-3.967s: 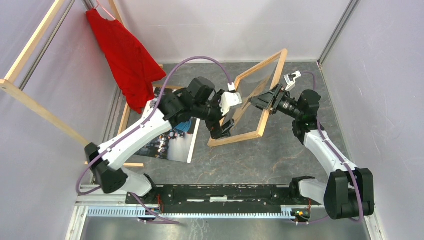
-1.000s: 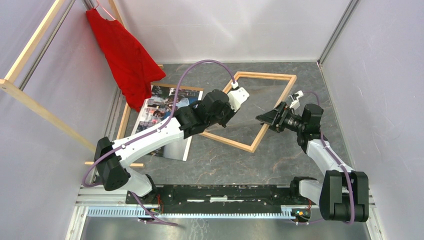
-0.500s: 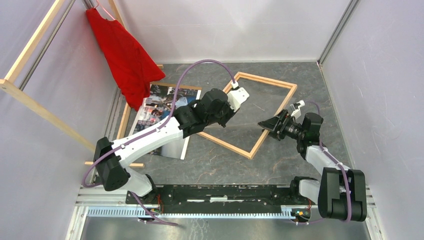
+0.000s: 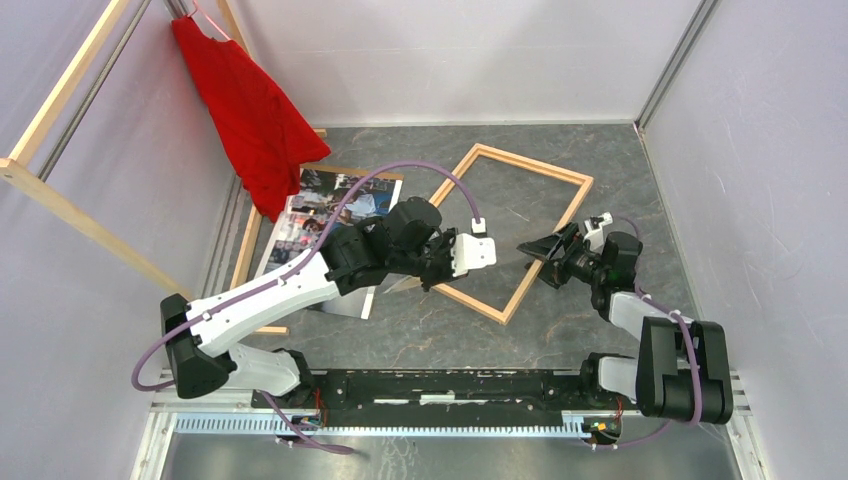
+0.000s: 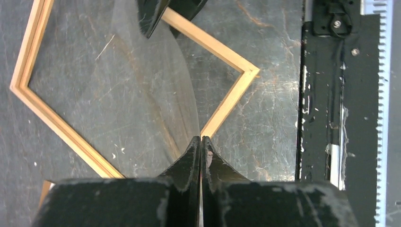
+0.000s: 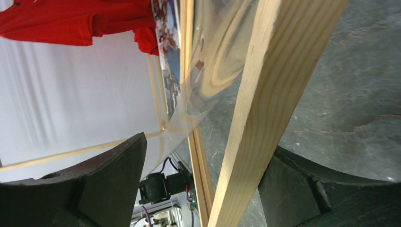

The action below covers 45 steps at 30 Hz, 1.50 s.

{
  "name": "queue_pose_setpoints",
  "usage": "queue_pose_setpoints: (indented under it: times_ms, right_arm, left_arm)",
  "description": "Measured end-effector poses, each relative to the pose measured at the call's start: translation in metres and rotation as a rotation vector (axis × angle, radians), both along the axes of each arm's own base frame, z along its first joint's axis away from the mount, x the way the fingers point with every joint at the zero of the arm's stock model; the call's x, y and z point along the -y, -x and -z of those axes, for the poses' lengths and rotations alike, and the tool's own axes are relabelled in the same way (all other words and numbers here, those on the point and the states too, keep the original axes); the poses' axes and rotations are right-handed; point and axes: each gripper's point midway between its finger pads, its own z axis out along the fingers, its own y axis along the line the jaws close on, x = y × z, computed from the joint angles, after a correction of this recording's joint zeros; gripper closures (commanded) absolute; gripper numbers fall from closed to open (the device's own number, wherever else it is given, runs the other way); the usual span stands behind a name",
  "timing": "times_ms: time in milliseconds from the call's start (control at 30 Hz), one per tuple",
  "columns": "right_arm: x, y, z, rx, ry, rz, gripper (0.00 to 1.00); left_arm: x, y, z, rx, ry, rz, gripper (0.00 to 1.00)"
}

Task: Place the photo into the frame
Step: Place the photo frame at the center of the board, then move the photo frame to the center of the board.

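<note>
The light-wood frame (image 4: 545, 245) lies flat on the dark table, right of centre. My right gripper (image 4: 537, 262) is open, its jaws standing on either side of the frame's right bar (image 6: 265, 94) without closing on it. My left gripper (image 4: 440, 272) sits at the frame's near-left bar, shut on the edge of a clear sheet (image 5: 142, 94) that arches over the frame's opening (image 5: 227, 101). The photo (image 4: 330, 215) lies face up to the left, partly covered by the left arm; a strip of the photo (image 6: 168, 28) also shows in the right wrist view.
A red shirt (image 4: 250, 110) hangs at the back left from long wooden rack bars (image 4: 70, 210). A brown backing board (image 4: 250, 250) lies under the photo. The black base rail (image 4: 450, 385) runs along the near edge, and walls close in both sides.
The frame, held upright four seconds ago, has come down flat. Over the last second my left gripper drew back toward the near left with the clear sheet, and the right gripper sank lower.
</note>
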Motion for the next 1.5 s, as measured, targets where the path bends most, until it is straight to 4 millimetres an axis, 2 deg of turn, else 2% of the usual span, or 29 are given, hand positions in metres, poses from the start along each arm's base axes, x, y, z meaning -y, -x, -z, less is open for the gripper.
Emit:
queue_pose_setpoints:
  times_ms: [167,300,400,500,567,667,833,933,1033,1067,1133,1233,1300,1333,1500]
  right_arm:
    - [0.006,-0.007,0.019,-0.078,0.041,0.024,0.14]
    - [0.014,-0.017,0.032,-0.114,0.133,0.021,0.14]
    - [0.025,-0.023,0.046,-0.143,0.231,0.021,0.14]
    - [0.035,-0.021,0.062,-0.189,0.327,0.016,0.13]
    - [0.04,-0.024,0.063,-0.192,0.37,0.003,0.1]
    - [0.051,-0.028,0.064,-0.187,0.46,0.001,0.08]
    - [0.08,-0.032,0.066,-0.214,0.643,0.052,0.04]
    - [0.1,-0.028,0.063,-0.246,0.754,0.103,0.02]
    - [0.11,-0.032,0.048,-0.222,0.835,0.147,0.02]
    - [0.108,-0.036,0.039,-0.193,0.862,0.154,0.02]
    - [0.094,-0.044,0.025,-0.129,0.894,0.141,0.02]
    - [0.051,-0.051,0.009,-0.001,0.912,0.059,0.03]
    - [0.026,-0.052,0.008,0.048,0.907,0.003,0.03]
    - [0.005,-0.049,0.009,0.075,0.902,-0.051,0.03]
    - [-0.058,-0.048,0.028,0.12,0.901,-0.21,0.04]
  left_arm:
    - [-0.003,0.02,-0.003,0.037,-0.057,0.104,0.98]
    - [-0.01,0.027,-0.013,0.052,-0.09,0.143,0.98]
    - [-0.013,0.028,-0.031,0.067,-0.097,0.153,0.98]
    - [-0.012,0.024,-0.059,0.106,-0.068,0.146,0.98]
    - [-0.013,0.018,-0.077,0.145,-0.041,0.121,0.98]
    - [-0.015,0.006,-0.096,0.205,-0.016,0.062,0.98]
    - [-0.026,-0.026,-0.108,0.317,-0.008,-0.092,0.98]
    - [-0.04,-0.057,-0.116,0.408,0.008,-0.229,0.98]
    - [-0.06,-0.094,-0.133,0.517,0.03,-0.389,0.98]
    - [-0.071,-0.113,-0.145,0.567,0.047,-0.467,0.98]
    - [-0.087,-0.133,-0.162,0.625,0.073,-0.558,0.98]
    - [-0.118,-0.163,-0.192,0.719,0.116,-0.705,0.98]
    - [-0.135,-0.175,-0.207,0.769,0.132,-0.773,0.98]
    - [-0.143,-0.18,-0.216,0.802,0.144,-0.802,0.98]
    - [-0.159,-0.189,-0.245,0.913,0.166,-0.846,0.98]
